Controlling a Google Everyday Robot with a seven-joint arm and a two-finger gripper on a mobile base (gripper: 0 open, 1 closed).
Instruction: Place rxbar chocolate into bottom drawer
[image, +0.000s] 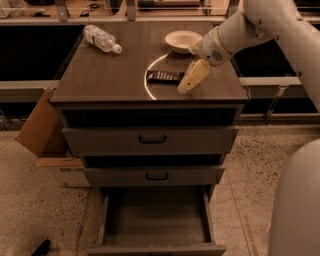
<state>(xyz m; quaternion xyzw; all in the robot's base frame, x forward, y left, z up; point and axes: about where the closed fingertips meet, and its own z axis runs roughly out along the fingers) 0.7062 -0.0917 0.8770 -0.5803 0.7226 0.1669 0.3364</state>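
On top of the grey-brown three-drawer cabinet (107, 75), the rxbar chocolate (163, 76), a small flat bar in a dark wrapper, lies flat right of the centre of the surface, inside a thin bright arc of reflected light. The cream-coloured gripper (185, 88) points down and to the left just beside the right end of the bar, near the front edge of the top; contact with the bar cannot be confirmed, and whether the gripper is open or closed cannot be determined from this view. The white robot arm (260, 22) reaches in from the upper right. A shallow white bowl (183, 39) stands behind the bar, toward the back of the top, partly behind the wrist. A clear plastic bottle (101, 38) lies on its side at the rear left corner, well apart from the bar. The two upper drawers with black handles (152, 139) are shut. The bottom drawer (156, 216) is pulled out, showing a plain grey interior with nothing in it. A brown cardboard box (41, 125) leans against the left side of the cabinet. A rounded pale part of the robot body (297, 200) fills the lower right corner.
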